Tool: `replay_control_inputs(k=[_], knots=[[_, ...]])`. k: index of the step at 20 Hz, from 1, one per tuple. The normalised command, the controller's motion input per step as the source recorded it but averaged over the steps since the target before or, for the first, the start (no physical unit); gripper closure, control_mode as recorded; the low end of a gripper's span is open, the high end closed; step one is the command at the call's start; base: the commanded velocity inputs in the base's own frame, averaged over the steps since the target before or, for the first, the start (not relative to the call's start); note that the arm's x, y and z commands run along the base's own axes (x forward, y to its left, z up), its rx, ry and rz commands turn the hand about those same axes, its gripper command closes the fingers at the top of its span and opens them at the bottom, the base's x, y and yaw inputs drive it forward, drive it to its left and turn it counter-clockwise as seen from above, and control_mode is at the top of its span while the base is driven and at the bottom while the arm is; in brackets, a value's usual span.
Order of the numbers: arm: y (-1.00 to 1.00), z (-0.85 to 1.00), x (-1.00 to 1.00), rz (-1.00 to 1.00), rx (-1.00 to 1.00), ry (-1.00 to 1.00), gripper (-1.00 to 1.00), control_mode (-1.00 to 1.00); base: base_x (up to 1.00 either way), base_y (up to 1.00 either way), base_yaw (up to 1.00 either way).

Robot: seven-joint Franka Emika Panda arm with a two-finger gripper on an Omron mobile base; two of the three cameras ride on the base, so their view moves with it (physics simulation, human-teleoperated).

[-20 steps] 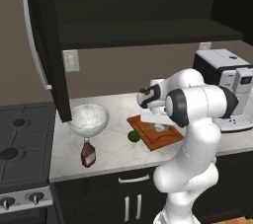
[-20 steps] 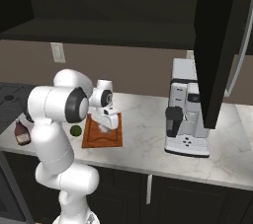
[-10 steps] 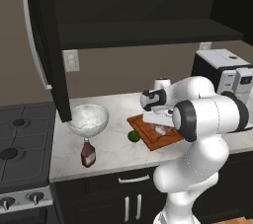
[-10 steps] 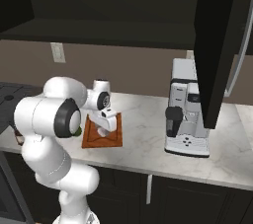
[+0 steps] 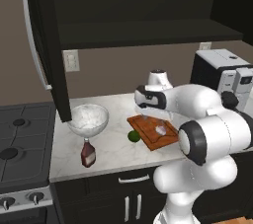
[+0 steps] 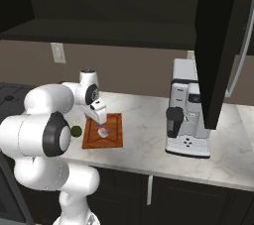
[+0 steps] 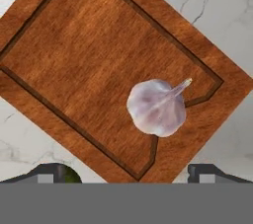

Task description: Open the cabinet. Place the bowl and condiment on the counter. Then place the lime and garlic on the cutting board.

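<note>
One garlic (image 7: 157,108) lies free near cutting board (image 7: 99,65) corner | fingers (image 7: 126,171) wide, empty above | lime (image 5: 133,135) on bench beside board's edge | lime judged firm, smooth, rolls: grip across middle.

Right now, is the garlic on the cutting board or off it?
On it: the garlic lies on the cutting board, near one corner, below the open gripper.

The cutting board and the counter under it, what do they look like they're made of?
The cutting board looks like reddish-brown wood with a matte finish: fine grain lines run along it and a groove is cut round its edge. The counter looks like polished white marble, going by its grey veins, though it could be an imitation.
</note>
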Motion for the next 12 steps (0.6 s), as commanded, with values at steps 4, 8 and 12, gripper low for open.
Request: replay_control_inputs(k=[4, 8, 12], knots=[[0.21, 0.62, 0.00, 0.00, 0.00, -0.04, -1.00, -1.00, 0.00, 0.00, 0.00], [0.05, 0.37, 0.00, -0.03, 0.00, 0.00, -1.00, -1.00, 0.00, 0.00, 0.00], [0.01, 0.11, 0.00, -0.02, 0.02, 0.01, -1.00, -1.00, 0.00, 0.00, 0.00]])
